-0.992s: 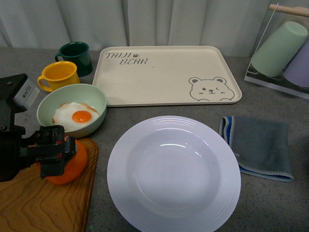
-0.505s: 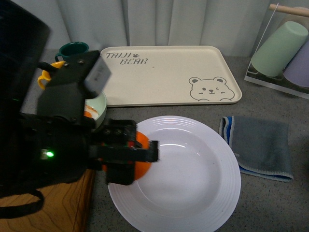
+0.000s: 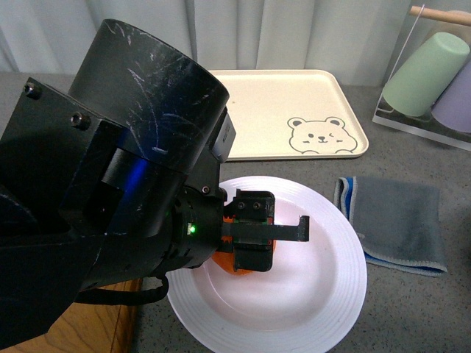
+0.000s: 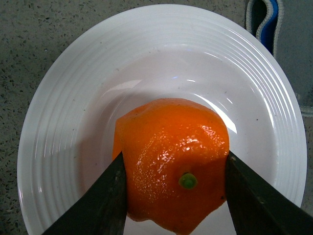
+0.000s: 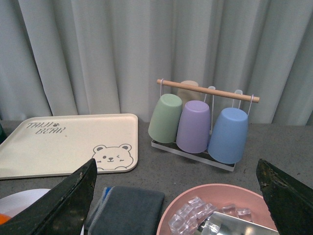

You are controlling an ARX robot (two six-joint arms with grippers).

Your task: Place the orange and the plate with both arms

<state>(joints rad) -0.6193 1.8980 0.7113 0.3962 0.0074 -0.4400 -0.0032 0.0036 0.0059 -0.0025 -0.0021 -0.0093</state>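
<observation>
Starting at the left of the front view, I am seeing a corner of the wooden board [image 3: 73,331] at about eight o'clock from the plate [image 3: 338,279], and my left arm is filling most of that side. The left gripper [image 3: 254,234] is pinching the orange [image 4: 171,147], one finger on each flank and the green stem dot facing the wrist camera. The orange is at the plate's well, a little toward nine o'clock of its centre. I cannot tell whether it is touching the white surface or hovering just above it. That is the relation I am steering by: the fruit sits directly between the fingers with the well straight beneath, so I judge letting go needs at most a short drop and no sideways travel. At twelve o'clock from the plate the beige tray [image 3: 294,95] is showing its winking bear; in the right wrist view I am reading "TAIJI BEAR" printed along one corner. At three o'clock the grey cloth [image 3: 397,220] is lying just beside the rim. The cup rack [image 5: 205,93] is standing at about two o'clock. The right gripper [image 5: 176,164] is spread wide on nothing, above a pink bowl [image 5: 171,205] of ice, well clear of the plate; I judge it the farther arm from the three o'clock rim.
</observation>
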